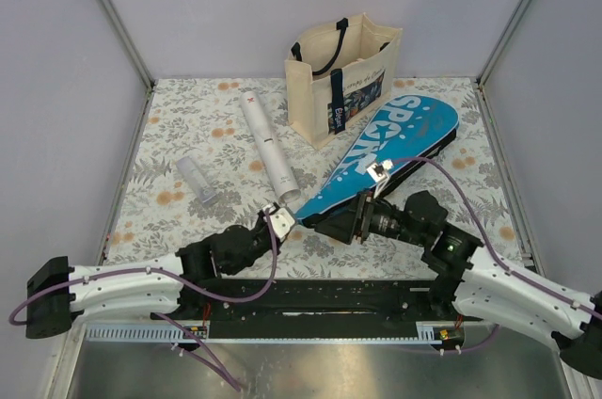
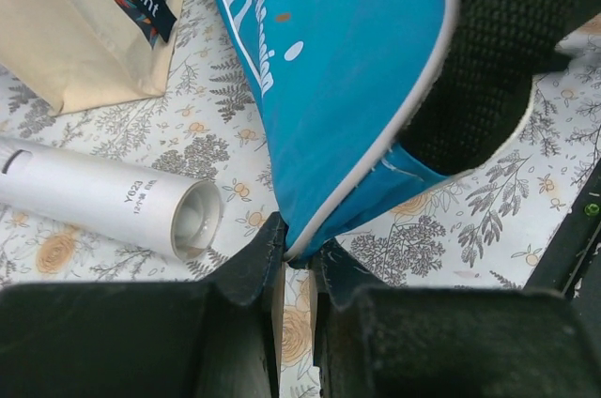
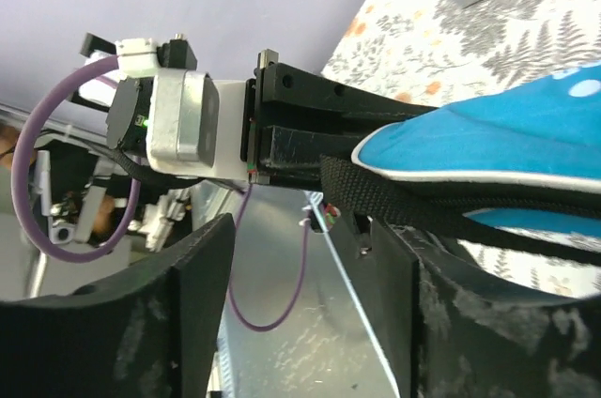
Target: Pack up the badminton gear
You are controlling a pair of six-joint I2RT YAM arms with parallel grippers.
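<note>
1. Cloth with a flower print covers the worktop; all the gear I can see lies on it, so the packing looks barely begun.
2. Next in size is the blue case, lying slantwise from the far right corner toward the middle of the near edge, its wide end just beside the bag. It looks thick, and I judge it needs opening before anything goes in.
3. The cream tote bag stands upright at the far edge, right of the middle. It is no part of my job.
4. The white tube lies left of the case, pointing from the far edge toward the near one. Its open end is near the case's narrow tip and it is not packed.
5. My right pincer is by the near long side of the case. Its jaws stand wide and hold nothing, though the black strap rests against one finger.
6. My left pincer is narrow, pinched on the case's pointed near tip, close to the near edge.
7. A small grey piece lies toward the left edge; I cannot tell what it is.
8. I see no rackets in any view, and cannot tell whether they are inside the case.
</note>
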